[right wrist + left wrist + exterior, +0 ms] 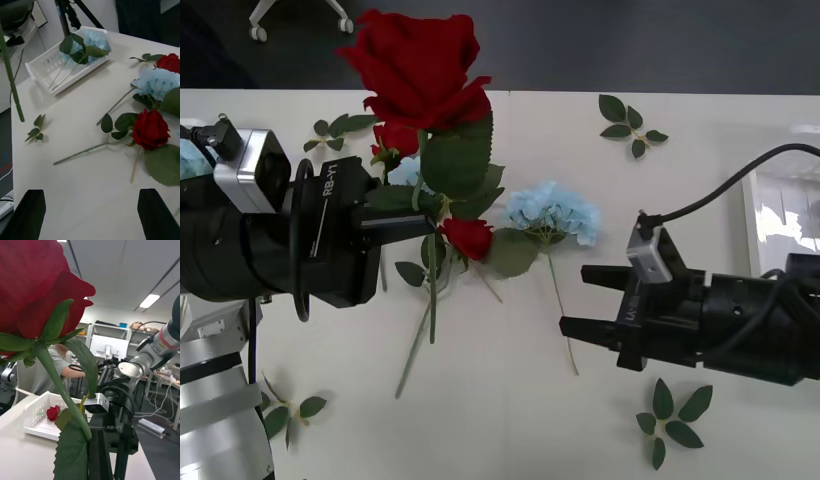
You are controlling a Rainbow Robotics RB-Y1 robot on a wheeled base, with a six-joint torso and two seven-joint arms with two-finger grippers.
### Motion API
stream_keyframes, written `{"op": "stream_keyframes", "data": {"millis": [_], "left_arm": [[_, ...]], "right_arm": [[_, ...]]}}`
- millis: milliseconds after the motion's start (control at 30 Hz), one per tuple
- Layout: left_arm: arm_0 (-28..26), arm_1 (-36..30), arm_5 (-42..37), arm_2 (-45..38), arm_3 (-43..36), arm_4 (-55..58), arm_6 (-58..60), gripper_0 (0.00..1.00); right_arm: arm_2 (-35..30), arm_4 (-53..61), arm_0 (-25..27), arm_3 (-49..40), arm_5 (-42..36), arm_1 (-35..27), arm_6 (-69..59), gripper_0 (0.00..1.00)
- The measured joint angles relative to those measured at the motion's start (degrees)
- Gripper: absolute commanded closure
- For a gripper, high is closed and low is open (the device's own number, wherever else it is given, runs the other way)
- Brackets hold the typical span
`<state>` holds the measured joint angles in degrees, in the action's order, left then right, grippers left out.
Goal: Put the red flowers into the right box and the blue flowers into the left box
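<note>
Front view, left to right. Left hand (415,222) raised over the counter (510,420), closed on the stem of a red rose (420,62); bloom up, close to the camera, leaves hanging below it. Left wrist view shows the same rose (33,288) with its stem clamped at the fingers (98,455).

Below the held rose lie two more red roses: one (468,238) just beside the left hand's tip, another (394,140) partly hidden behind the held stem. Pale blue flower (555,212) lies next, near counter centre, stem running toward the right hand. Leaf sprigs (630,125) scattered around the counter.

Right hand (572,300) well above the counter, fingers spread wide, holding nothing, near the blue stem's end.

Right wrist view: white box (41,71) at the far counter edge holds blue flowers (92,41). Left wrist view: another white box (32,416) holds one red rose (53,413).
</note>
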<state>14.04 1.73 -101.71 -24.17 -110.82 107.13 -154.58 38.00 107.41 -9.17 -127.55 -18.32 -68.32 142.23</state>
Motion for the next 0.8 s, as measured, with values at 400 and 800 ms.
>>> {"op": "stream_keyframes", "data": {"millis": [400,800], "left_arm": [[1.83,-2.09,-0.12,-0.01,-1.53,-2.72,0.0,1.0],[1.83,-2.09,-0.12,-0.01,-1.53,-2.72,0.0,1.0]], "right_arm": [[9.63,11.15,-11.25,6.15,4.47,12.14,10.4,0.28],[12.72,12.01,-13.29,6.16,6.34,13.86,11.39,0.28]]}}
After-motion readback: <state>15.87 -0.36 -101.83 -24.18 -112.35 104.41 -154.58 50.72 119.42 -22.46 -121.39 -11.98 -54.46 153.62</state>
